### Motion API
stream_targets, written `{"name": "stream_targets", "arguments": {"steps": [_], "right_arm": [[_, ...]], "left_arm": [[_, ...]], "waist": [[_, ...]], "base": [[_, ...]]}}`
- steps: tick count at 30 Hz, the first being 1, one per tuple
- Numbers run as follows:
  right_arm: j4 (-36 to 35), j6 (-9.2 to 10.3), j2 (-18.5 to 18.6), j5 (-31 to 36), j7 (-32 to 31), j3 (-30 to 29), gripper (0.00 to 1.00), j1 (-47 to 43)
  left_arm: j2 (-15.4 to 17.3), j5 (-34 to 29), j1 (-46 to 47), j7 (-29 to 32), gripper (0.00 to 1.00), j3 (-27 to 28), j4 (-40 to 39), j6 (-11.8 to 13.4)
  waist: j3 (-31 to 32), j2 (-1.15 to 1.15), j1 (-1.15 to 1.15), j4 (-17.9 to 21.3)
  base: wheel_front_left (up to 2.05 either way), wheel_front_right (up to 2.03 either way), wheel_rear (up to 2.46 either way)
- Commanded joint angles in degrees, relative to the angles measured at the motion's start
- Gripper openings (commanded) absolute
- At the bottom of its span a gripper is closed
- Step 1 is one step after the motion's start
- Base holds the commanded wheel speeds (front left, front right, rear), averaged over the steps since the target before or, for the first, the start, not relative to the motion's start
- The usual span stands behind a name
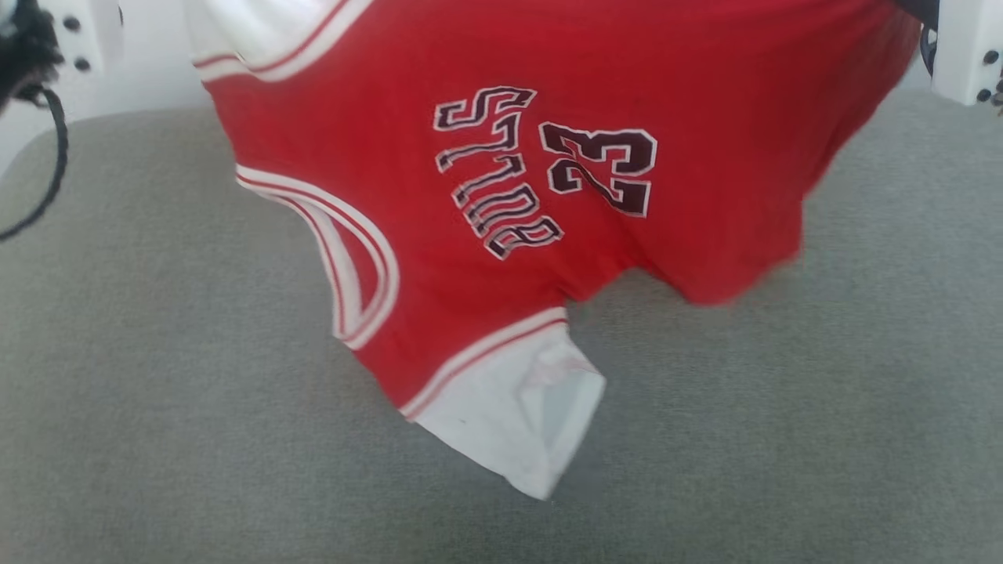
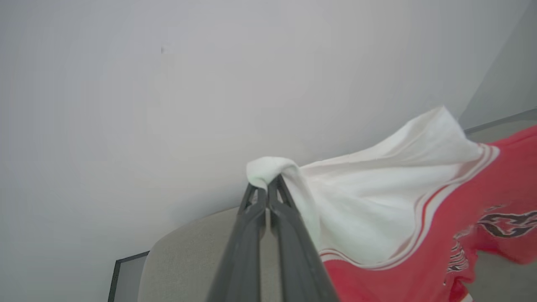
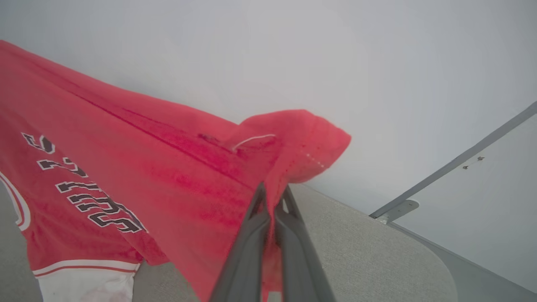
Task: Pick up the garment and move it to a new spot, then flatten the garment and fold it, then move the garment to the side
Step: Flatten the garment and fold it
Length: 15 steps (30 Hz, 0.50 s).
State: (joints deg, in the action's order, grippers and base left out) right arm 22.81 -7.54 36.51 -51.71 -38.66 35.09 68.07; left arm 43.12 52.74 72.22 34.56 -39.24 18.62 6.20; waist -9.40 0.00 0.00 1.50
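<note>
The garment, a red jersey with white sleeves, striped trim and dark lettering with the number 23, hangs stretched in the air above the grey padded surface. One white sleeve dangles lowest, near that surface. In the left wrist view my left gripper is shut on the other white sleeve, a fold of cloth bunched over the fingertips. In the right wrist view my right gripper is shut on the red hem, cloth draped over its tips.
The grey padded surface has rounded corners and a white wall behind it. White arm housings sit at the head view's upper corners, and a black cable loops down at the upper left.
</note>
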Motion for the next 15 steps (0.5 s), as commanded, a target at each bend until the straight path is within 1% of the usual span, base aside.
{"name": "stream_targets", "arguments": {"steps": [1, 5, 9, 11, 15], "right_arm": [[0.1, 0.1, -0.2, 0.6, 0.4, -0.4, 0.0, 0.4], [0.6, 0.1, -1.1, 3.1, 3.1, -1.3, 0.0, 1.6], [3.3, 0.1, -2.7, 6.0, 7.4, -2.8, 0.0, 3.8], [5.4, 0.1, -3.9, 8.1, 10.8, -4.0, 0.0, 5.8], [11.5, 0.1, -7.0, 12.7, 18.0, -6.6, 0.0, 9.8]], "left_arm": [[-0.2, -0.8, 1.6, -0.3, 0.0, 0.1, 0.8, -0.2], [-1.6, -2.9, 5.0, -3.2, 0.0, -0.1, 3.3, -1.2], [-4.1, -5.8, 10.0, -8.5, 0.0, 0.4, 7.1, -2.0], [-5.5, -7.0, 12.7, -11.8, 0.0, 0.4, 9.3, -2.9], [-8.1, -10.3, 18.8, -19.8, 0.0, 1.0, 14.6, -3.9]], "waist": [[0.3, 0.0, 0.0, 0.8], [-1.1, 0.0, 0.0, 1.4], [-4.5, 0.0, 0.0, 2.0], [-6.8, 0.0, 0.0, 2.2], [-11.2, 0.0, 0.0, 2.4]], "base": [[0.0, 0.0, 0.0], [0.0, 0.0, 0.0], [0.0, 0.0, 0.0], [0.0, 0.0, 0.0], [0.0, 0.0, 0.0]]}}
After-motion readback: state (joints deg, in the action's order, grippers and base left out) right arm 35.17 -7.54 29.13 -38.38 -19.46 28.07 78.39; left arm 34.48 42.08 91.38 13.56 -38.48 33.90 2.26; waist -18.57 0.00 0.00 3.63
